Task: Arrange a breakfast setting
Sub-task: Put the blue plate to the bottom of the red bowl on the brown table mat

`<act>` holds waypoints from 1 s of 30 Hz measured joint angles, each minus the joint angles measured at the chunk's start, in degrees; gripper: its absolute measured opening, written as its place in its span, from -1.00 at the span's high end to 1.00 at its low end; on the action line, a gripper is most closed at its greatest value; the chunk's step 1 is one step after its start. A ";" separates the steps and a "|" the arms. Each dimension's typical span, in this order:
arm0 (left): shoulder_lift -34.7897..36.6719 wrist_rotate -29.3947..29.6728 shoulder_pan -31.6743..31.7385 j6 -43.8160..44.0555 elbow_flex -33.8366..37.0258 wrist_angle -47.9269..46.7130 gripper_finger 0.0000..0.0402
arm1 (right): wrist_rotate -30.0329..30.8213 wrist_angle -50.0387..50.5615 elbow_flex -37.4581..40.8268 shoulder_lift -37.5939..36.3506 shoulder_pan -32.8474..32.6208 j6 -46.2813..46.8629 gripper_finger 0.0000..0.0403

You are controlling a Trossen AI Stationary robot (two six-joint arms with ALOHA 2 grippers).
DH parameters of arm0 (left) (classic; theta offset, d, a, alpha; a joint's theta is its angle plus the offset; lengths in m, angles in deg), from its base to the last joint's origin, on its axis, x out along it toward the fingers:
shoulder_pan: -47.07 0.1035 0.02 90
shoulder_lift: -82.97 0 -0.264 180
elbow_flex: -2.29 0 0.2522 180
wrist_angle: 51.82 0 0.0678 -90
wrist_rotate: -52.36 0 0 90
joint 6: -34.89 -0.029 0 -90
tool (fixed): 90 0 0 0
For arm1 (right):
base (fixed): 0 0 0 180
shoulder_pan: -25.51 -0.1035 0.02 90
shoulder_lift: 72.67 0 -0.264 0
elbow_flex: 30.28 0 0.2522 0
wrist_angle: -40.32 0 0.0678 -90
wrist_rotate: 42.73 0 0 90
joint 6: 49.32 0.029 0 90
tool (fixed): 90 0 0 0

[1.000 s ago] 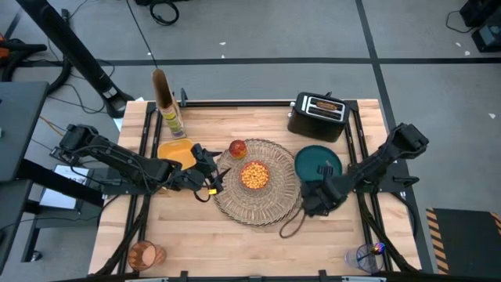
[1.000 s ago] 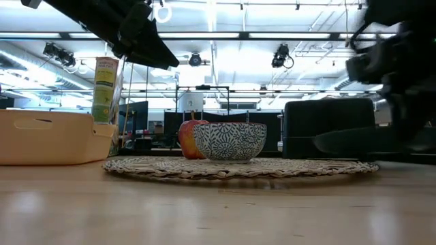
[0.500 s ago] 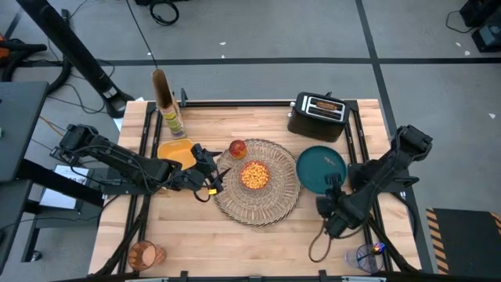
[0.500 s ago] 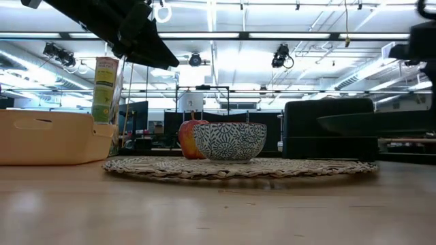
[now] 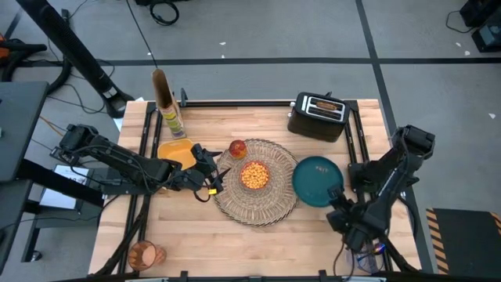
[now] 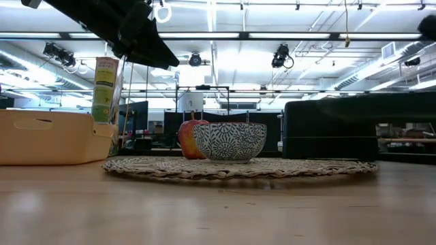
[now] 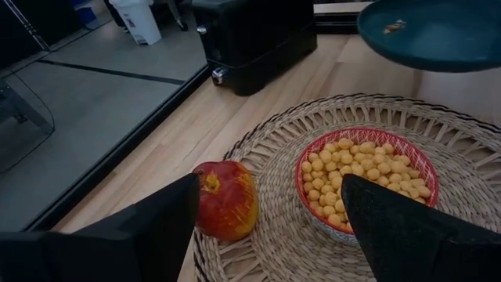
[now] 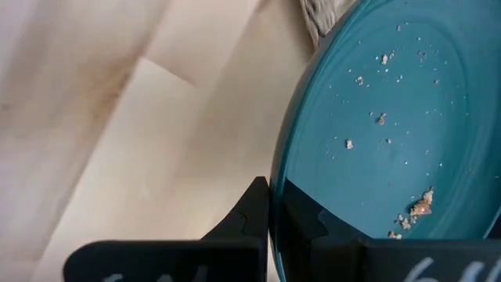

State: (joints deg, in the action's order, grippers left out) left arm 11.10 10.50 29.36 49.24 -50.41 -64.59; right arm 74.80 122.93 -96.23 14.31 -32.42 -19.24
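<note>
The round woven placemat (image 5: 258,196) lies at the table's middle. On it rest a small bowl of cereal balls (image 5: 254,175), pink inside and blue-patterned outside, and a red apple (image 5: 238,149). My right gripper (image 5: 337,205) is shut on the teal plate (image 5: 317,180), which hangs over the placemat's right edge and shows raised in the low view (image 6: 395,109). My left gripper (image 5: 211,176) is open and empty at the placemat's left edge, facing the apple (image 7: 227,200) and the bowl (image 7: 364,176). A brown toast slice (image 5: 327,104) stands in the black toaster (image 5: 317,117). My right gripper pinches the plate's rim (image 8: 274,196) on its near right side, with one finger on the crumb-strewn top face (image 8: 305,219) and one beyond the rim (image 8: 246,215). The fingers come from the table's near right. The plate is lifted clear of the table, roughly level.
A yellow tub (image 5: 176,150) and a tall carton (image 5: 168,110) stand at the far left. An orange cup (image 5: 145,254) sits at the near left corner. A clear cup holding something blue (image 5: 366,257) sits at the near right, close to my right arm.
My right gripper has risen and drawn back toward the table's near right corner, holding the teal plate. The plate has been lifted clear of the table and now overlaps the placemat's right edge.
</note>
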 joint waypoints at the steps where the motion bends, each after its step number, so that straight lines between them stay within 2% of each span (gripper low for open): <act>1: 0.00 0.00 0.02 0.00 0.00 0.02 -0.59 | 0.17 0.08 -0.44 -0.01 -0.55 -0.80 0.93; 10: 0.00 0.00 0.02 0.00 0.00 0.04 -0.59 | 0.14 -1.35 -4.42 -0.01 -3.03 -12.83 0.93; 13: 0.00 0.00 0.02 0.01 0.00 0.07 -0.59 | -3.38 -6.35 -4.61 0.01 -3.22 -19.34 0.93; 15: 0.00 0.00 0.01 0.02 0.00 0.07 -0.59 | -3.53 -10.57 -4.61 0.03 -3.02 -24.12 0.93; 24: 0.00 0.00 0.02 0.02 -0.02 0.61 -0.59 | -3.10 -28.31 -4.61 0.07 8.65 -42.07 0.93; 30: 0.00 0.00 0.02 0.02 -0.02 0.90 -0.59 | -5.94 -37.14 -4.61 0.12 15.23 -53.21 0.93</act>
State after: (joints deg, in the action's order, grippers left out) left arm 11.10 10.49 29.38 49.26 -50.43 -63.69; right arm 68.86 85.79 -100.84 14.42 -17.19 -72.45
